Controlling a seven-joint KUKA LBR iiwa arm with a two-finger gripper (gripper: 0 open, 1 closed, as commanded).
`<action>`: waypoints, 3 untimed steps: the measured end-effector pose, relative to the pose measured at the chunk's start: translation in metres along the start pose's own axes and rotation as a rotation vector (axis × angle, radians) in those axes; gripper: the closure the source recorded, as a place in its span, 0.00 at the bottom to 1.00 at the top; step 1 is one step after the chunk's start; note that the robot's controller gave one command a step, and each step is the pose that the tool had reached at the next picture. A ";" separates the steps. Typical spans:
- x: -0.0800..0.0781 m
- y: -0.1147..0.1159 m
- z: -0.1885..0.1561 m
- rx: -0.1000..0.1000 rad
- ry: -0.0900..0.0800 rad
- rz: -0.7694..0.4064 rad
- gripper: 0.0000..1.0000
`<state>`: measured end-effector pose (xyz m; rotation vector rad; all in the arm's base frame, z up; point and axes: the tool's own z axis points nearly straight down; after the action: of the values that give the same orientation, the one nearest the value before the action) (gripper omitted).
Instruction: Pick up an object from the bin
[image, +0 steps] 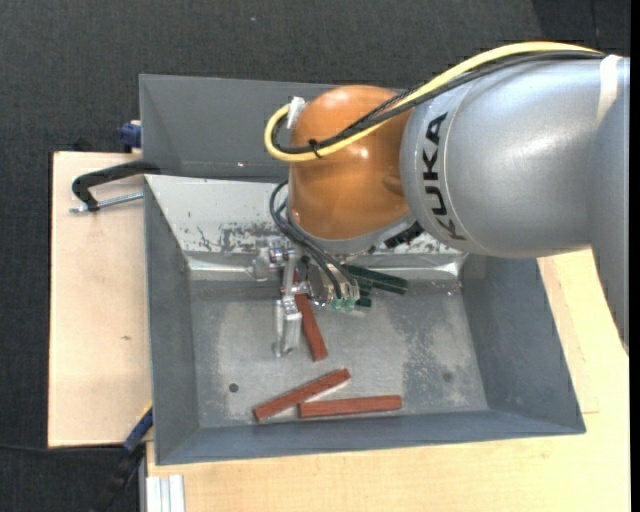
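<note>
gripper (291, 335) low over middle of bin (168, 330) floor | grip state: cannot tell | red-brown stick (314, 340) slanted, touching gripper's side | risk: stick pivots or slips if caught off-centre | back wall close behind wrist, could scrape | 2 other sticks (301, 394) near front wall, touching each other | bare floor either side

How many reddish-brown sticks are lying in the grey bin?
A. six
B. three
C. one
B: the upper stick lies mid-floor, and the slanted stick and the flat stick lie by the near wall of the bin.
</note>
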<state>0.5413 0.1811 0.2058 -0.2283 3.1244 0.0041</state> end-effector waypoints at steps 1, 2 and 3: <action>0.005 -0.011 0.070 0.000 0.005 -0.034 0.00; 0.019 -0.049 0.095 -0.001 0.011 -0.193 0.00; 0.028 -0.075 0.106 0.001 0.009 -0.274 0.00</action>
<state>0.5250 0.1028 0.0992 -0.6553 3.0723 -0.0009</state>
